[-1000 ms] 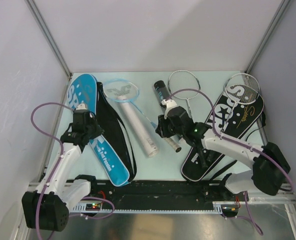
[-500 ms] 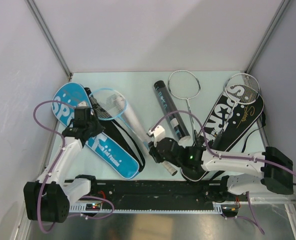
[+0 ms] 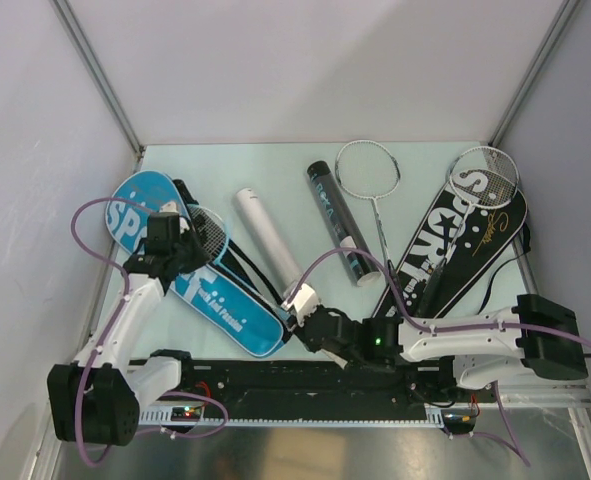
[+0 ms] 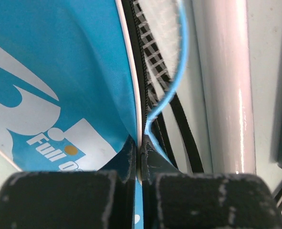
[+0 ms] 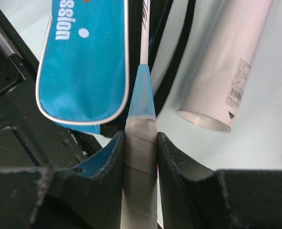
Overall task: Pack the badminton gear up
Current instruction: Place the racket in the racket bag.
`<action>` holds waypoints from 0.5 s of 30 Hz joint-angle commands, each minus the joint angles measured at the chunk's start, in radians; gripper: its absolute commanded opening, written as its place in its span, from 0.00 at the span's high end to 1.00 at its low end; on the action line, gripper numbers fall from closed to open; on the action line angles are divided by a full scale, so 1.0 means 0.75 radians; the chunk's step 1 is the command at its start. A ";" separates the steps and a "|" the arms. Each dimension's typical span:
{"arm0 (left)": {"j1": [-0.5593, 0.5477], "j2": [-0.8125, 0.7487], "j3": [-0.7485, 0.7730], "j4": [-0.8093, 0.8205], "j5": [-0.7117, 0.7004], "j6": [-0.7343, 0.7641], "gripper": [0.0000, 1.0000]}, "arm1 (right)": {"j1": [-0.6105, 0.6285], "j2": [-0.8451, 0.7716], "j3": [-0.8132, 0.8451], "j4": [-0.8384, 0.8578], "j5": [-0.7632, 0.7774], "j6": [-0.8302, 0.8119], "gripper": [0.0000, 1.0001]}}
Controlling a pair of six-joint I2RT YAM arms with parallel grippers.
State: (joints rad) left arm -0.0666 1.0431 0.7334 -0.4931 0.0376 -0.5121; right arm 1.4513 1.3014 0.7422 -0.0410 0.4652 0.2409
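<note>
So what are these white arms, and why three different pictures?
They are two robot arms bolted to the near edge of a table. One picture looks down from overhead; the other two come from a camera on each wrist, so its black fingers fill the foreground. On the table lie a blue cover, a black cover, a white tube, a black tube and thin silver rackets. The left gripper pinches the blue cover's edge. The right gripper holds the handle of a light-blue racket.
</note>
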 commanded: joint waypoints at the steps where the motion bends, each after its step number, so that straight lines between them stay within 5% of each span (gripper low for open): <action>1: 0.003 -0.086 0.053 0.099 0.198 0.083 1.00 | 0.011 0.026 0.022 0.251 -0.113 -0.111 1.00; 15: -0.001 -0.241 -0.113 0.145 0.441 -0.074 1.00 | -0.153 0.347 0.221 0.471 -0.166 -0.032 1.00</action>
State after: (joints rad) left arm -0.0650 0.9176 0.6830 -0.4763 0.2455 -0.5083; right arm 1.3643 1.5158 0.8265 0.1459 0.3912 0.1822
